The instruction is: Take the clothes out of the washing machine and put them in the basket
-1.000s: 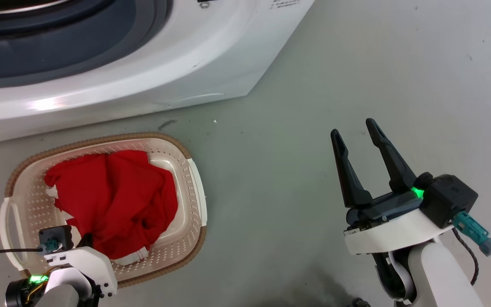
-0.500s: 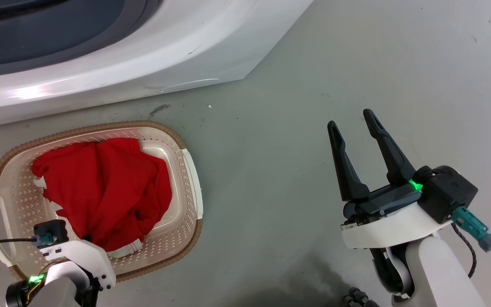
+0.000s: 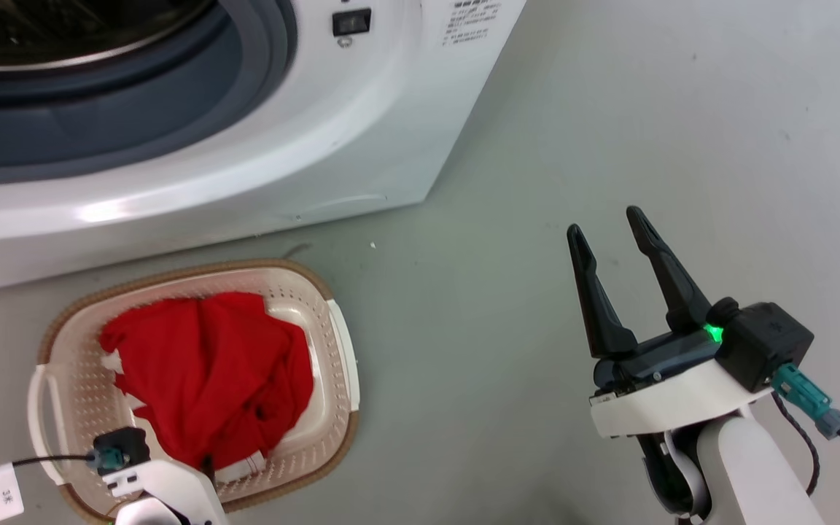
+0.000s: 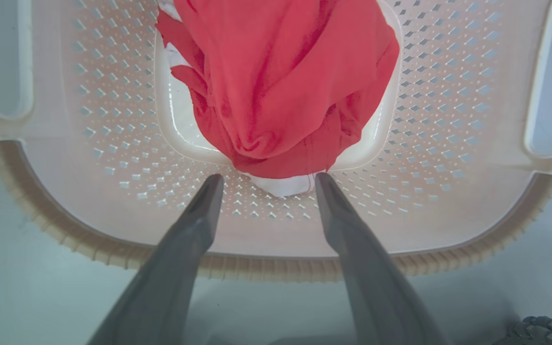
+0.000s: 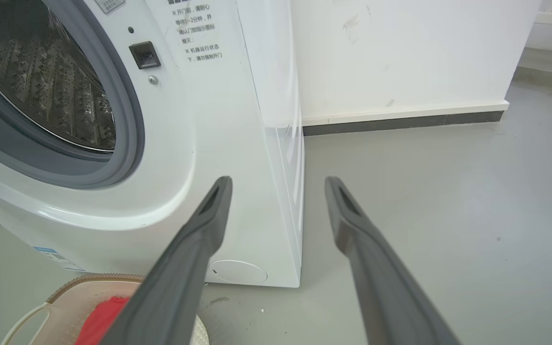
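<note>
The washing machine (image 3: 281, 168) takes up the upper left of the head view, its grey-gasketed porthole open. In the right wrist view the stretch of perforated drum (image 5: 41, 81) at upper left shows bare steel. The grey floor (image 3: 522, 146) runs across the rest of the head view.

The basket (image 3: 70, 379) stands on the floor at the lower left of the head view, just in front of the machine. The clothes (image 3: 223, 372) lie inside it, a red crumpled heap over the bottom and towards the near wall. By the look of it, the putting-in is done.

The right gripper (image 3: 604, 221) hangs at the lower right of the head view, well apart from the basket, with its fingers spread and nothing between them. The left gripper (image 4: 269, 176) sits at the bottom centre of the left wrist view, over the basket's near wall. Its fingers are also spread and pinch nothing. A strip of white trim (image 4: 281, 184) shows between its tips, and whether they touch it I cannot tell.

The garment looks light, limp and thin. It will fold and drape rather than keep its shape, and it should not slip in a firm pinch or be harmed by one. A bunched fold near the middle of the heap is the best hold. A hold on the thin trim edge would probably let the rest trail and catch on the brown rim (image 3: 172, 273)
</note>
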{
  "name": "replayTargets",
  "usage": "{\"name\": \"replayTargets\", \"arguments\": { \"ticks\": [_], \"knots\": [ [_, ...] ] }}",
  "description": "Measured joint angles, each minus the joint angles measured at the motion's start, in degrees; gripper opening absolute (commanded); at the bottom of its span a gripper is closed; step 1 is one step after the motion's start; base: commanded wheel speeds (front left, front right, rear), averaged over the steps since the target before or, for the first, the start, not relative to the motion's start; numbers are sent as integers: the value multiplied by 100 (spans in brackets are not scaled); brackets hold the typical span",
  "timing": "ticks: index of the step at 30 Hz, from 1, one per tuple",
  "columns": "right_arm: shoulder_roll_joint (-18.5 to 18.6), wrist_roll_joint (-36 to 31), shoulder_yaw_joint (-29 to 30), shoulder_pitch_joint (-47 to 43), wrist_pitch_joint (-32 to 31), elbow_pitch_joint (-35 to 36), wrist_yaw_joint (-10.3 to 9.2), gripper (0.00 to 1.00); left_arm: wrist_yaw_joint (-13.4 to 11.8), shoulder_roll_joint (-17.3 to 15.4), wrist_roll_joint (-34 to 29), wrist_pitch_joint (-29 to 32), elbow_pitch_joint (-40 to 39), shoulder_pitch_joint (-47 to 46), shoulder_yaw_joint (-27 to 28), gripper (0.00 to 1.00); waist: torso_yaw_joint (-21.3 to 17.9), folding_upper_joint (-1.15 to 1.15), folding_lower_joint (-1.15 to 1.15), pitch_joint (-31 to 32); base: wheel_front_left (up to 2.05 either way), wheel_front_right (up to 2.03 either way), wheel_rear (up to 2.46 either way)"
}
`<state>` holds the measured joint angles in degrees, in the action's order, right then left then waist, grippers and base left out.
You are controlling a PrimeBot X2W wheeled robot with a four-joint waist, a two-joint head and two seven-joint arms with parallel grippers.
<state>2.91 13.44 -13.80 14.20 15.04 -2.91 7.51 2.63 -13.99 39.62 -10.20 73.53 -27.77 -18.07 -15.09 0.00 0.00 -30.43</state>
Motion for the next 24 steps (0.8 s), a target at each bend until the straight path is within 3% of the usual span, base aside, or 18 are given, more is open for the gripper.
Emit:
{"name": "replayTargets", "arguments": {
  "ticks": [16,24],
  "knots": [
    [0,-207,413,-674,-335,-97,0,100,83,203,-123,-470,-336,294,-69,100,514,0,-2,1714,0,0,0],
    [1,-335,555,-1029,-548,-11,0,100,-190,169,-671,-487,-1959,761,261,100,851,0,-2,2289,0,0,0]
  ]
}}
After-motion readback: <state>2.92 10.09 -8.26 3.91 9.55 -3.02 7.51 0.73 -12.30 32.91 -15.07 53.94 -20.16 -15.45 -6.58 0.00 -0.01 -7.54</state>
